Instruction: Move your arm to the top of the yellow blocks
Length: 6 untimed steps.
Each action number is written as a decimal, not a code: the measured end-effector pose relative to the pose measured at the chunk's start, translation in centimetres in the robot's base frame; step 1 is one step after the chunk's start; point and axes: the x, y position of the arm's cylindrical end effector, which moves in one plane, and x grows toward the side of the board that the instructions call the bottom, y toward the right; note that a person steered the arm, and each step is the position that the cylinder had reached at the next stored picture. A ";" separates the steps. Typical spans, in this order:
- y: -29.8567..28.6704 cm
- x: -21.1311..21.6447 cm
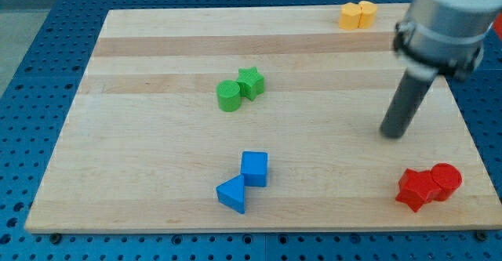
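Observation:
Two yellow blocks sit touching at the view's top right of the wooden board: a yellow pentagon-like block (350,16) on the left and a yellow heart-shaped block (367,12) on the right. My rod comes down from the top right corner, and my tip (394,133) rests on the board at the right side. The tip is well below the yellow blocks and a little to their right. It touches no block.
A green cylinder (228,96) and a green star (251,81) touch near the middle. A blue cube (254,168) and a blue triangle (232,194) sit at the bottom centre. A red star (416,188) and a red cylinder (445,180) lie at the bottom right, below my tip.

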 end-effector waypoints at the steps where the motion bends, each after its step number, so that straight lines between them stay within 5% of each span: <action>1: 6.3 -8.0; 3: 13.1 -24.0; 6: 7.6 -27.0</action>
